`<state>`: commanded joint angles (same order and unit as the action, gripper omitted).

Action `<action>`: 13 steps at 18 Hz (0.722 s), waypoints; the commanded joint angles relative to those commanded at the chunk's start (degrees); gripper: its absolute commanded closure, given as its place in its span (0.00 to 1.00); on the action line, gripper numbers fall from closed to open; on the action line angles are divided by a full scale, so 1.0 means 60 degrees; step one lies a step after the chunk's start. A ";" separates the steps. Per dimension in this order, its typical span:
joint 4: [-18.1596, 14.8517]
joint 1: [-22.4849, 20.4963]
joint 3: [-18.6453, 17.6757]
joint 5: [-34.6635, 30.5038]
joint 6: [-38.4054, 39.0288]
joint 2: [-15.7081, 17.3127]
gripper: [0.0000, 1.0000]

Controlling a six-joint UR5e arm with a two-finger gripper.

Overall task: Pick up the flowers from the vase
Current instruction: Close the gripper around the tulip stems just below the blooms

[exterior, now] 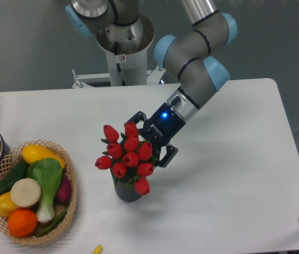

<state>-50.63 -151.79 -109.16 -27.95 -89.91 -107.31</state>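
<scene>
Red tulips [128, 156] upright in the dark ribbed vase [128, 191] on the white table [234, 174]. Tool [150, 142] spread wide, pressed against the bunch's right side. Closing here: risks crushing buds, missing stems, tipping the vase toward the vegetable basket [70, 206].

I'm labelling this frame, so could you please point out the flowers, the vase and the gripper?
flowers [130, 159]: fixed camera, a central red bud.
vase [126, 192]: fixed camera, its ribbed front wall.
gripper [150, 144]: fixed camera, midway between the fingertips.
</scene>
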 joint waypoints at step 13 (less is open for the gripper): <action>0.0015 0.0161 0.0161 0.0497 -0.0015 -0.0264 0.09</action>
<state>-50.54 -150.82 -108.19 -24.97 -90.00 -108.90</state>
